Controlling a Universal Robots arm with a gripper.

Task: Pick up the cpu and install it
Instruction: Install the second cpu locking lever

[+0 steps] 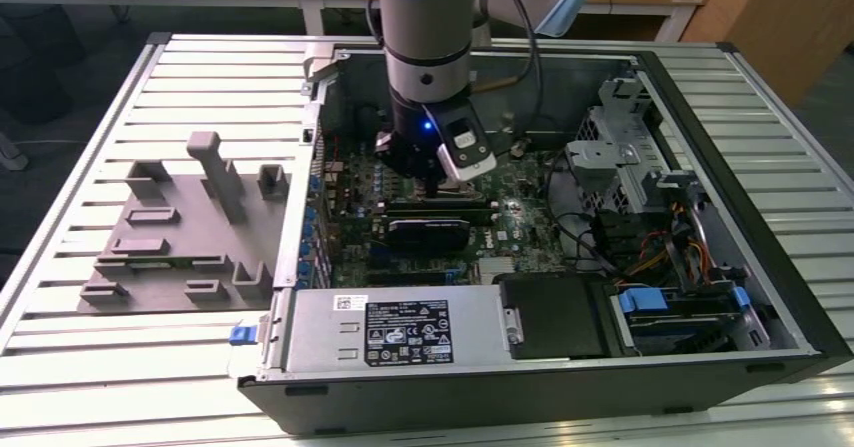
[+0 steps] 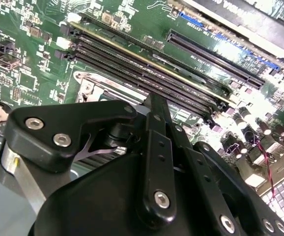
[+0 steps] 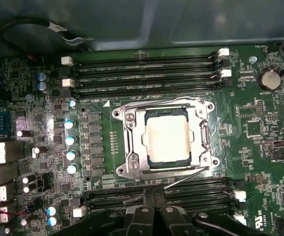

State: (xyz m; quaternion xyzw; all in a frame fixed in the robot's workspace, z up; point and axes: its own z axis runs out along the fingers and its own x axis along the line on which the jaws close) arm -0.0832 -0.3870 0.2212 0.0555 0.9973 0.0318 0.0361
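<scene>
The cpu (image 3: 167,140) lies flat in its socket on the motherboard (image 3: 260,162), its pale metal top facing up, framed by the silver retention bracket (image 3: 132,142) that surrounds it on all sides. It sits square in the frame and nothing is touching it, so the placing looks done; judging from the first wrist view, the thin latch lever (image 3: 181,179) along the near edge of the socket lies loose at a slant, which suggests the clamping is what remains, though I cannot be sure the frame is unlocked.

The gripper (image 3: 154,216) hangs just above the board, beside the socket and over the memory slots (image 3: 147,73) that run in rows on either side of it. The jaws appear pressed together with nothing between them, seen as two black fingers meeting at the edge of the first wrist view.

Outward, in the exterior view, the arm (image 1: 424,57) reaches down into the open computer case (image 1: 747,97), which lies on its side on the slatted desk (image 1: 80,357). Near the front sits the power supply (image 1: 387,332); to the exterior view's right are drive bays and a tangle of cables (image 1: 641,247). To the exterior view's left, right beside the case, stands a grey plastic tray (image 1: 174,237) of blocks. A row of capacitors (image 3: 71,140) stands close beside the socket.
</scene>
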